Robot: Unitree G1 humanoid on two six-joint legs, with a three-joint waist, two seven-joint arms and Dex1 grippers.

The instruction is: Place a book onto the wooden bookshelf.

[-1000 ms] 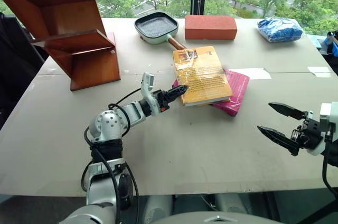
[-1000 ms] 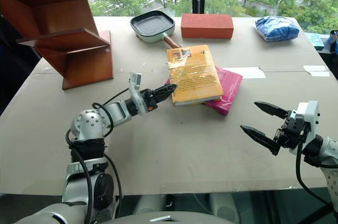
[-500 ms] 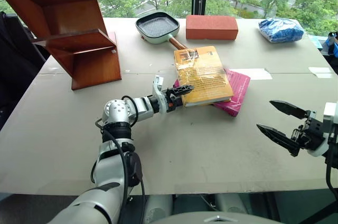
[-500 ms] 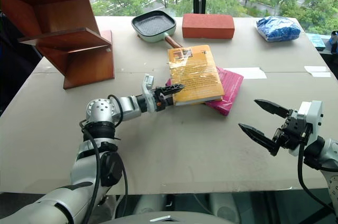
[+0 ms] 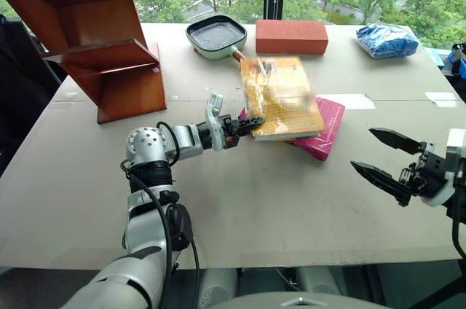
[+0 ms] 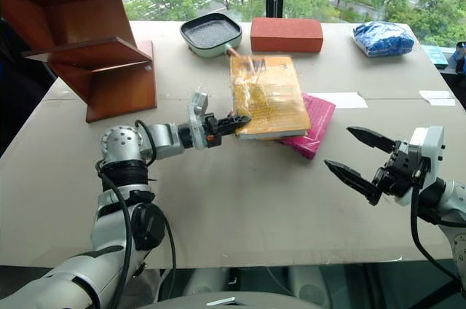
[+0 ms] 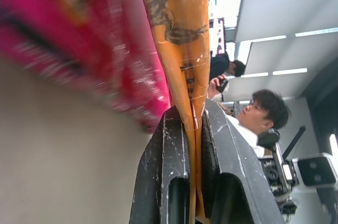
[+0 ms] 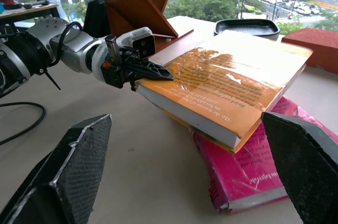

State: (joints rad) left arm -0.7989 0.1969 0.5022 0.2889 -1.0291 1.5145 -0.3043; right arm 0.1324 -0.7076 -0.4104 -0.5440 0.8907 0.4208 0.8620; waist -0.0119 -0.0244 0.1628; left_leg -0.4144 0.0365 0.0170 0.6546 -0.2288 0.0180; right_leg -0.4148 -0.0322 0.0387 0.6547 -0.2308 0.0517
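Left gripper (image 5: 253,122): clamped on the near-left corner of the book (image 5: 282,95).
Book: mid-table, still resting on the pink book (image 5: 322,128).
Cover print: small dark text, unreadable.
Right gripper (image 5: 384,157): fingers wide apart, holding nothing, near right edge.
Wooden bookshelf (image 5: 102,39): far-left corner of table (image 5: 291,200).

Left hand (image 5: 251,122) pinched closed, right hand (image 5: 384,157) spread wide.

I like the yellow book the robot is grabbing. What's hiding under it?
Under the yellow book lies a pink book on the table. Its right side and near corner stick out; the rest is covered. The left gripper pinches the yellow book's corner.
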